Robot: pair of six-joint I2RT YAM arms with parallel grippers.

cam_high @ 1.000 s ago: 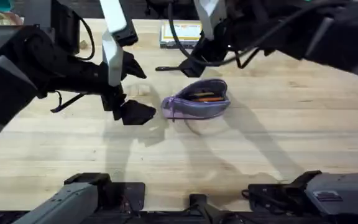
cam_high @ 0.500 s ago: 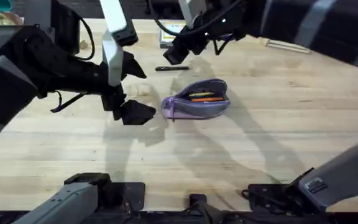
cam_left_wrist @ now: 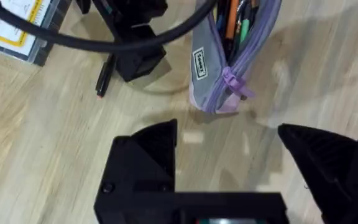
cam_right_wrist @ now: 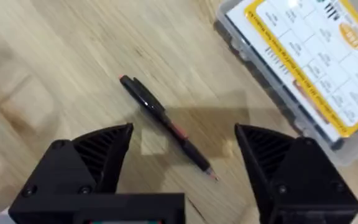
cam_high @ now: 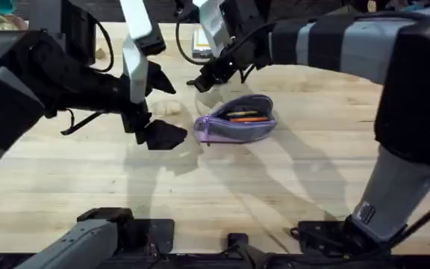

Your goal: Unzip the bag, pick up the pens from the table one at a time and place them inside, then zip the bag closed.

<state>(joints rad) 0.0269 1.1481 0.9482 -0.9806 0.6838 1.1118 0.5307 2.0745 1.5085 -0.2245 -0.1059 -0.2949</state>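
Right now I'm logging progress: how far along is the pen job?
Done: the bag lies unzipped with pens inside. In hand: the right gripper, fingers open, hovers over a black pen on the table; the left gripper waits open beside the bag. Left: grasping and bagging that pen, then zipping.

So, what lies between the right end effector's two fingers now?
In the right wrist view, a black pen lies on the table between the open fingers of the right end effector, not yet gripped.
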